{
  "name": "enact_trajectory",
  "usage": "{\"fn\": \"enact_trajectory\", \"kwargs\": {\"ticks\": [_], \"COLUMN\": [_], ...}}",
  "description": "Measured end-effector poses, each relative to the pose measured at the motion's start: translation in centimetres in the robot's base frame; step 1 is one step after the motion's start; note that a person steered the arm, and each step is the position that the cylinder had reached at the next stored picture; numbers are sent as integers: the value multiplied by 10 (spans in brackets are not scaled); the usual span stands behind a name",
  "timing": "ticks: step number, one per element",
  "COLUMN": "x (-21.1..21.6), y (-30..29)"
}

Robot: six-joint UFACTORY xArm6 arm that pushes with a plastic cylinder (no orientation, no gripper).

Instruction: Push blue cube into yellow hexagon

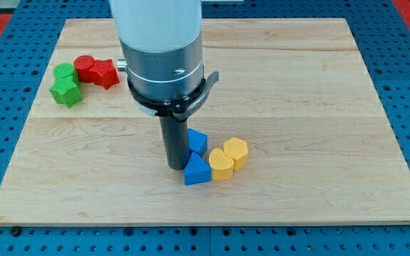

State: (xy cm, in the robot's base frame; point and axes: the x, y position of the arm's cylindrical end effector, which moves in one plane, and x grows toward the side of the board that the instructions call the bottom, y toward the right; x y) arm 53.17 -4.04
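Note:
My tip rests on the wooden board just left of two blue blocks. One blue block sits right of the rod; its shape is partly hidden. Another blue block, wedge-like, lies below it, touching my tip's right side. A yellow heart-shaped block touches that lower blue block on its right. The yellow hexagon sits just right of and above the heart, touching it. The upper blue block stands a small gap left of the hexagon.
At the view's upper left sit a green cylinder, a green star-like block, a red cylinder and a red star-like block. The arm's white and grey body hides the board's top middle.

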Motion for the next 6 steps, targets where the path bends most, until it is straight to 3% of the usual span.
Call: {"fn": "enact_trajectory", "kwargs": {"ticks": [1,3,5,6], "x": [5,-35,-34,-36], "y": [-8,-33,19,15]}}
